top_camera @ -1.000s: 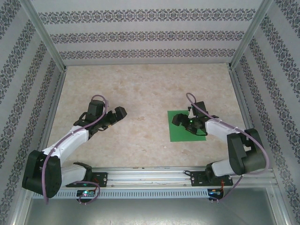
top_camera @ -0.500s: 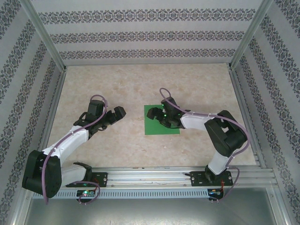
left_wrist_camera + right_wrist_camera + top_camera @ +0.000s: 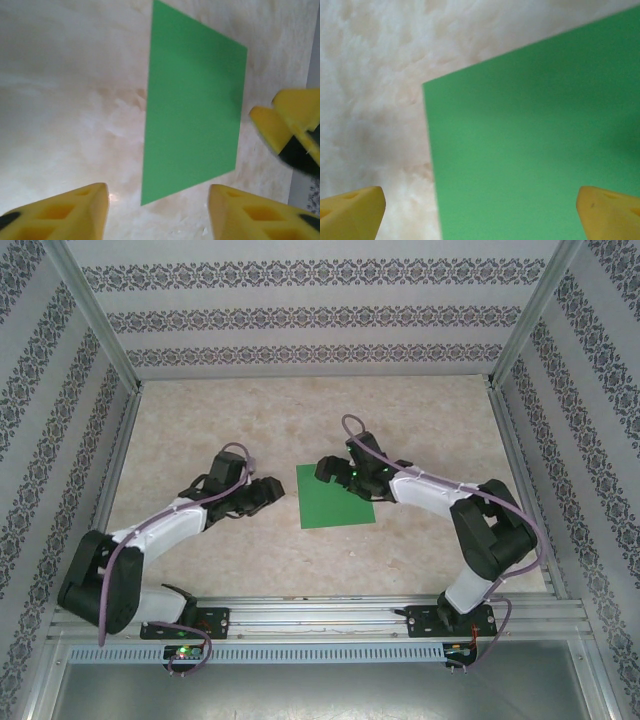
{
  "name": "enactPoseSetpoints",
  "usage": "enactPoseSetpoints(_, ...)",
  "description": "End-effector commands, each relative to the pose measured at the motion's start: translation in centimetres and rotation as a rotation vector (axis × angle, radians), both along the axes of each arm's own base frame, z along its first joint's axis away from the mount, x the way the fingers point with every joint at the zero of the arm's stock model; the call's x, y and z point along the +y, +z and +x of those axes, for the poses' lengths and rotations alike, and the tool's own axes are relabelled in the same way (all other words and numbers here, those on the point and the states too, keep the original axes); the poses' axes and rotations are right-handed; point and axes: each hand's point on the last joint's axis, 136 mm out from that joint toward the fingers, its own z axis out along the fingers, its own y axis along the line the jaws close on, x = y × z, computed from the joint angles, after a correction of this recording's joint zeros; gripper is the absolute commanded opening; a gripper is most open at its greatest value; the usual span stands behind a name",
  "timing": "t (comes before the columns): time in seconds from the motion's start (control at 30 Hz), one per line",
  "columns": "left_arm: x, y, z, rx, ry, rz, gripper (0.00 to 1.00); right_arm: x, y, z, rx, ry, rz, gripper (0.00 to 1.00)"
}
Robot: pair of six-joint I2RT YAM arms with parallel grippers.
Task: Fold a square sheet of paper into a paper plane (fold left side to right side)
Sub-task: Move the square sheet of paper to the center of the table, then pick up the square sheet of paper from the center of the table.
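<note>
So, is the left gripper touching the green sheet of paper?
Apart. The top view shows a strip of bare table between the left gripper and the left edge of the square sheet of paper.

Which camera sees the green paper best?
The left wrist camera: the paper lies big and uncovered. From above it looks small, partly under the right gripper. The right wrist camera cuts most of it off.

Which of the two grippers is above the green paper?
The right gripper: it hangs over a far corner of the green paper; the left gripper is over bare table beside it.
</note>
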Motion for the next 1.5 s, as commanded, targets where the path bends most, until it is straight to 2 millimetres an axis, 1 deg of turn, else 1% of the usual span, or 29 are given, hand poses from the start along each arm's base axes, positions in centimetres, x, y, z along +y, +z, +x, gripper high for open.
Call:
enactPoseSetpoints(0.0, -3.8, 1.4, 1.0, -0.037, -0.071, -0.077, 0.46, -3.8, -1.7, -0.3, 0.031, 0.072, -0.245, 0.98)
enactPoseSetpoints(0.07, -5.4, 0.9, 1.3, -0.031, -0.092, -0.088, 0.4, -4.5, -2.5, 0.0, 0.049, 0.094, -0.305, 0.98)
enactPoseSetpoints(0.13, -6.9, 0.2, 1.6, -0.025, -0.108, -0.1, 0.36, -4.7, -3.2, 0.3, 0.063, 0.108, -0.333, 0.98)
enactPoseSetpoints(0.2, -8.0, -0.5, 1.9, -0.01, -0.117, -0.102, 0.33, -4.8, -3.8, 0.7, 0.077, 0.115, -0.349, 0.98)
enactPoseSetpoints(0.27, -8.6, -1.3, 2.1, 0.004, -0.122, -0.088, 0.29, -4.7, -4.1, 1.0, 0.083, 0.123, -0.362, 0.98)
enactPoseSetpoints(0.33, -8.8, -2.4, 2.2, 0.022, -0.119, -0.058, 0.29, -4.6, -4.6, 1.1, 0.093, 0.125, -0.367, 0.98)
enactPoseSetpoints(0.43, -8.5, -3.9, 2.1, 0.053, -0.105, -0.025, 0.24, -4.5, -5.1, 1.1, 0.106, 0.127, -0.362, 0.98)
enactPoseSetpoints(0.57, -8.2, -5.3, 1.8, 0.086, -0.098, -0.003, 0.24, -4.2, -5.9, 0.7, 0.132, 0.137, -0.351, 0.98)
enactPoseSetpoints(0.73, -7.9, -6.8, 1.5, 0.12, -0.092, 0.026, 0.22, -3.0, -6.5, -0.3, 0.161, 0.165, -0.317, 0.98)
enactPoseSetpoints(0.9, -7.7, -8.2, 1.1, 0.152, -0.1, 0.052, 0.21, -1.8, -6.2, -1.0, 0.161, 0.188, -0.303, 0.98)
enactPoseSetpoints(1.0, -7.7, -8.4, 1.1, 0.156, -0.102, 0.054, 0.2, -1.1, -5.8, -1.4, 0.156, 0.2, -0.294, 0.97)
enactPoseSetpoints(1.1, -7.8, -8.3, 1.2, 0.152, -0.103, 0.05, 0.2, -0.5, -5.5, -1.8, 0.155, 0.215, -0.294, 0.96)
enactPoseSetpoints(1.2, -8.0, -7.9, 1.3, 0.14, -0.103, 0.03, 0.2, -0.2, -5.5, -2.1, 0.157, 0.225, -0.305, 0.92)
enactPoseSetpoints(1.37, -8.4, -7.4, 1.5, 0.127, -0.107, 0.005, 0.2, 0.3, -5.8, -2.5, 0.177, 0.244, -0.301, 0.79)
enactPoseSetpoints(1.47, -8.5, -7.0, 1.6, 0.112, -0.108, -0.005, 0.22, 0.2, -5.7, -2.5, 0.177, 0.245, -0.296, 0.7)
